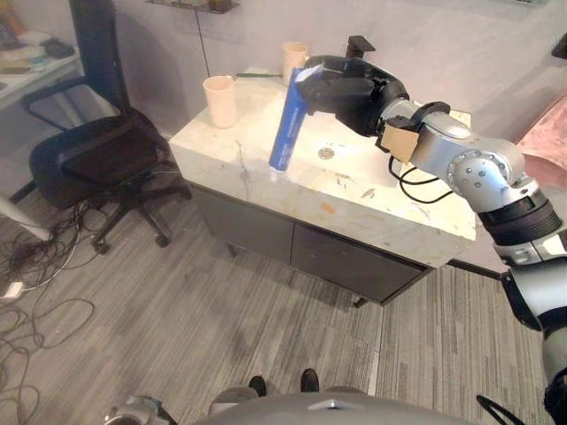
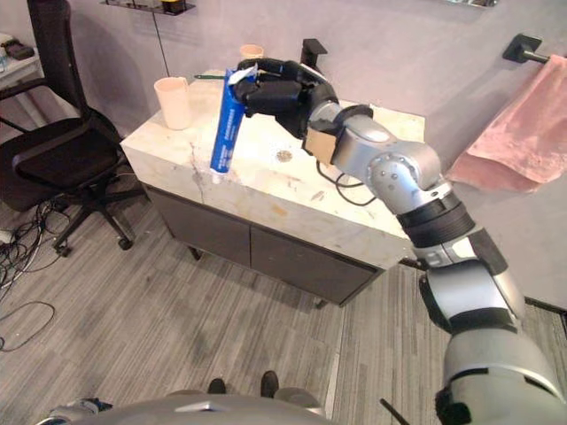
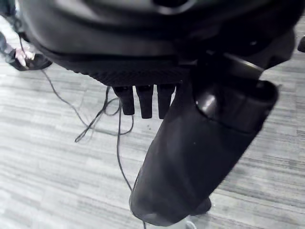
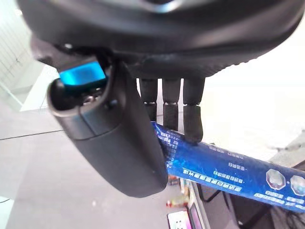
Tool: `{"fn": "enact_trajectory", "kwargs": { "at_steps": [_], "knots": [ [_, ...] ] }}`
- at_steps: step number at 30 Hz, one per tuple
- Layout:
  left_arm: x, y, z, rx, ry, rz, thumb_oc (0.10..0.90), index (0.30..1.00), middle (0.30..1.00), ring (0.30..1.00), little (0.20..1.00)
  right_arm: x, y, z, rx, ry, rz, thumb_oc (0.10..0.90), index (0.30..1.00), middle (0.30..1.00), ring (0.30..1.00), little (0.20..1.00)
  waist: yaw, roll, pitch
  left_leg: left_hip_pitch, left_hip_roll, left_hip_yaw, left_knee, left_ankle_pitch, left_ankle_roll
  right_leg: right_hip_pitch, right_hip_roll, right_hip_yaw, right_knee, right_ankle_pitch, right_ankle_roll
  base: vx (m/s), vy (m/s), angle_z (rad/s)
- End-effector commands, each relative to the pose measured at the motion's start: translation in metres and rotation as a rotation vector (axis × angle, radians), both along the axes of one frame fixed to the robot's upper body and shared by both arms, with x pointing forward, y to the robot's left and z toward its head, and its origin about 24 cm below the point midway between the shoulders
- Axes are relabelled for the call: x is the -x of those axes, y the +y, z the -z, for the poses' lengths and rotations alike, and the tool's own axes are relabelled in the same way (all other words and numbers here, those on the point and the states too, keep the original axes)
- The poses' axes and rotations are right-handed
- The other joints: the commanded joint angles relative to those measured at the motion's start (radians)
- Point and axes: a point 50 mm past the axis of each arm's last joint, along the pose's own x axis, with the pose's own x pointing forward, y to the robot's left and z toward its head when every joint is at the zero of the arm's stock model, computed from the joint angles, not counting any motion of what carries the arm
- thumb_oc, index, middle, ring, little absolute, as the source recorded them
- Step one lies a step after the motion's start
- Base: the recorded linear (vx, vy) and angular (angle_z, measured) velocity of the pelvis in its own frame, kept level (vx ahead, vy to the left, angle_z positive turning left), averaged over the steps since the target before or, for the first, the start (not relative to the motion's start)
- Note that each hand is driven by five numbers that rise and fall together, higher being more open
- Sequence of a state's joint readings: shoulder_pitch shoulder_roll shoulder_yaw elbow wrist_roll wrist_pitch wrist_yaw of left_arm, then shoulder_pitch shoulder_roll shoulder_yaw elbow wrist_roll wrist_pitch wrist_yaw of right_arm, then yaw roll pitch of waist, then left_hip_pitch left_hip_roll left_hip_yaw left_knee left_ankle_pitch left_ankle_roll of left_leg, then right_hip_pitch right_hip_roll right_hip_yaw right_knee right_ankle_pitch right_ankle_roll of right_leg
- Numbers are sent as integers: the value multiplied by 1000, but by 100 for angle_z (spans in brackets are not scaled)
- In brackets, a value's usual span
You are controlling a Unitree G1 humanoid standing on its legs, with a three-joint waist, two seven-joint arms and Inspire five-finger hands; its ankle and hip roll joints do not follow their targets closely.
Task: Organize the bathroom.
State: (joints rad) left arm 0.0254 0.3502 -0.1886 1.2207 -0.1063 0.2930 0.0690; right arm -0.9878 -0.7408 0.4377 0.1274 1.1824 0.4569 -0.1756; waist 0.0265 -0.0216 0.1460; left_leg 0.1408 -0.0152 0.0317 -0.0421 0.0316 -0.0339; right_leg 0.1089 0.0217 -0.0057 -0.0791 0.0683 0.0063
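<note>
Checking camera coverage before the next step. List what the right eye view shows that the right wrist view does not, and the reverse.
Right eye view alone: two cups and a pink towel.
Right wrist view alone: the fingers curled over the tube's printed face, seen close.
Both: the right hand holding the blue tube.

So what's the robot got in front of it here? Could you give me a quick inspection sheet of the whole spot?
Surface: pale marble vanity top on a dark cabinet.
Job's things: blue tube, held in the air with its cap end down.
Clutter: two pale cups towards the back.
Hands: right hand curled round the tube; left hand hangs over the floor, holding nothing.
Cables: loose wires on the floor.
Surroundings: black office chair, pink towel on a wall rail.
</note>
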Motion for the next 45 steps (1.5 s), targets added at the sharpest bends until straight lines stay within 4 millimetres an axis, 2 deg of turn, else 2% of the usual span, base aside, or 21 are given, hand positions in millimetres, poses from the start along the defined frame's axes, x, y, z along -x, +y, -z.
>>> {"fn": "enact_trajectory", "kwargs": {
  "at_steps": [1,5,7,9,10,12,19,23,26,27,29,30,31,32,33,34,35,37,39,42,45],
  "knots": [
    [29,35,-12,-146,150,0,800,900,900,900,900,15,16,-88,-135,-296,-78,400,300,300,300,300,26,-59,-41,-96,8,-49,207,-105,25,28,-5,1,87,-110,26,87,25,-8],
    [32,34,-12,-153,178,31,800,900,900,900,900,16,14,-88,-111,-284,-32,400,300,300,300,300,11,-57,-42,-77,63,6,124,-62,15,24,1,-50,94,-128,22,46,96,5],
    [31,34,-11,-153,176,46,800,900,900,900,900,15,8,-88,-104,-292,-4,400,300,300,300,300,8,-46,-41,-70,66,-9,54,-29,6,13,-1,-78,101,-138,24,10,151,59],
    [26,32,-10,-143,161,61,800,900,900,900,900,13,4,-93,-98,-318,3,400,300,300,300,300,18,-29,-27,-90,55,-71,-20,31,-6,-12,-6,-100,115,-137,25,-13,173,41],
    [27,30,-9,-135,159,74,800,900,900,900,900,11,2,-95,-97,-330,10,400,300,300,300,300,25,-26,-14,-99,43,-102,-21,31,-14,-20,-15,-105,127,-140,29,36,156,21],
    [25,28,-9,-129,166,94,800,900,900,900,900,8,4,-96,-100,-339,14,400,300,300,300,300,33,-22,2,-102,32,-115,-5,24,-12,-23,-30,-113,146,-145,26,119,161,6],
    [16,26,-8,-135,159,153,800,900,900,900,900,9,11,-99,-104,-358,31,400,300,300,300,300,47,-11,13,-107,-13,-95,-6,9,23,-51,-68,-142,196,-157,34,108,141,4],
    [14,26,-9,-129,144,161,800,900,900,900,900,9,13,-94,-104,-367,29,400,300,300,300,300,56,-1,48,-105,-38,-98,21,-14,54,-79,-103,-127,241,-157,48,57,186,-10],
    [20,28,-9,-128,153,147,800,900,900,900,900,8,13,-86,-114,-366,18,400,300,300,300,300,62,-4,70,-106,-59,-92,66,-37,82,-113,-145,-104,325,-120,81,90,175,-34],
    [22,29,-10,-131,156,135,800,900,900,900,900,9,12,-84,-119,-370,15,400,300,300,300,300,61,6,81,-106,-60,-87,79,-40,93,-141,-161,-85,423,-89,89,63,167,-46],
    [24,33,-11,-151,168,139,800,900,900,900,900,10,9,-82,-111,-385,10,400,300,300,300,300,56,24,96,-105,-62,-95,108,-49,101,-213,-172,-40,621,-30,80,78,161,-40],
    [24,35,-12,-162,164,122,800,900,900,900,900,12,8,-83,-108,-392,9,400,300,300,300,300,52,27,104,-101,-66,-104,122,-58,98,-247,-176,-9,657,0,76,79,84,-27],
    [25,35,-12,-163,165,116,800,900,900,900,900,12,8,-83,-106,-395,8,400,300,300,300,300,50,27,105,-99,-68,-106,125,-62,96,-255,-178,-1,653,8,76,104,18,-7],
    [24,36,-13,-169,156,82,800,900,900,900,900,15,9,-84,-102,-408,-4,400,300,300,300,300,46,22,106,-91,-73,-108,126,-72,86,-265,-194,8,572,20,77,126,-71,6],
    [23,38,-14,-181,145,65,800,900,900,900,900,17,11,-86,-104,-427,-16,400,300,300,300,300,41,13,102,-84,-77,-115,124,-82,74,-256,-200,1,405,7,81,135,-118,5],
    [23,39,-15,-184,141,61,800,900,900,900,900,19,14,-87,-105,-436,-20,400,300,300,300,300,39,2,101,-80,-85,-120,121,-91,69,-264,-201,-1,318,22,97,160,-223,-33],
    [24,43,-16,-196,128,49,800,900,900,900,900,23,20,-94,-116,-461,-37,400,300,300,300,300,20,-24,106,-54,-99,-129,131,-144,67,-299,-169,5,166,103,144,125,-180,-51],
    [23,46,-18,-213,128,62,800,900,900,900,900,24,16,-97,-128,-465,-29,400,300,300,300,300,2,-32,110,-42,-89,-129,149,-169,82,-328,-127,56,214,106,137,133,-153,-36],
    [21,48,-19,-222,133,88,800,900,900,900,900,25,12,-98,-124,-465,-15,400,300,300,300,300,-1,-40,98,-50,-87,-137,153,-167,85,-300,-116,87,195,77,137,111,-124,45],
    [16,48,-19,-214,153,168,800,900,900,900,900,13,-8,-102,-116,-442,39,400,300,300,300,300,5,-67,58,-52,-63,-145,134,-138,65,-231,-123,85,146,61,142,159,-148,84],
    [16,47,-19,-213,161,172,800,900,900,900,900,8,-18,-104,-122,-448,51,400,300,300,300,300,6,-71,41,-45,-51,-150,107,-128,56,-206,-118,90,123,56,142,116,-42,28]
  ]
}}
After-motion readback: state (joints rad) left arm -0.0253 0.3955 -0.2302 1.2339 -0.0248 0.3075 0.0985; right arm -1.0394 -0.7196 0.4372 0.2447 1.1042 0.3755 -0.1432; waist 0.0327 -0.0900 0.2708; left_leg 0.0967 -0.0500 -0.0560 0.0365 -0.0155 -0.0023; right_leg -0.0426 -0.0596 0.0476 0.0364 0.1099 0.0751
